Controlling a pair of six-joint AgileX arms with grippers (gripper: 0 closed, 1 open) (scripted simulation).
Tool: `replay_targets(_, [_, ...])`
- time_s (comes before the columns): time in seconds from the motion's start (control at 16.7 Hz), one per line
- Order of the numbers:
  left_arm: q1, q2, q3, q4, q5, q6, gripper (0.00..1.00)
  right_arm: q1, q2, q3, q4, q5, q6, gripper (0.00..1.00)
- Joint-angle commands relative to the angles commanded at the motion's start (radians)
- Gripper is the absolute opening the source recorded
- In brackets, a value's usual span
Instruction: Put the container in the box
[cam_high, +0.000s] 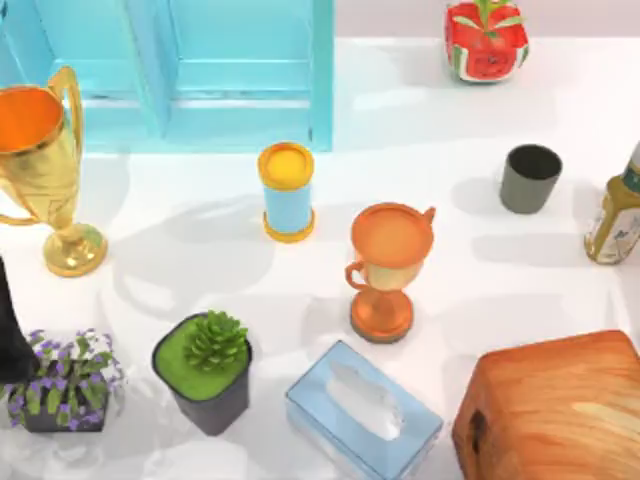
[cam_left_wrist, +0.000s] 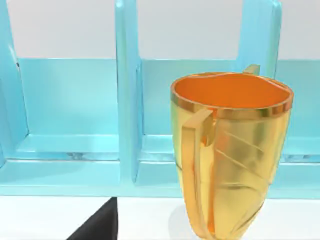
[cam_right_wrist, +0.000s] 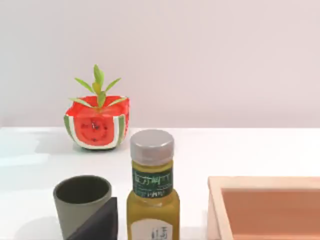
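The container (cam_high: 529, 177) stands upright just beside the bottle (cam_high: 614, 218), ungrasped, so the right arm should probably descend straight over its rim; I cannot tell either jaws' opening

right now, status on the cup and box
Left arm parked top view's left. Container upright on table, ungrasped. Box empty. Bottle right beside the container.
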Motion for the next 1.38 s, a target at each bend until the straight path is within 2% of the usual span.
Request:
replay_targets(0.3, [0.000, 0.000, 0.000, 0.000, 0.000, 0.000, 1.00, -0.011, 0.055, 0.058, -0.049, 0.001, 0.008, 1.00])
replay_targets(0.54, [0.000, 0.000, 0.000, 0.000, 0.000, 0.000, 1.00, -0.049, 0.269, 0.284, -0.217, 0.006, 0.035, 1.00])
replay_targets(0.96, [0.000, 0.000, 0.000, 0.000, 0.000, 0.000, 1.00, -0.102, 0.947, 0.996, -0.663, 0.025, 0.094, 1.00])
replay_targets(1.38, [0.000, 0.000, 0.000, 0.000, 0.000, 0.000, 1.00, -0.058, 1.654, 1.664, -1.098, 0.039, 0.142, 1.00])
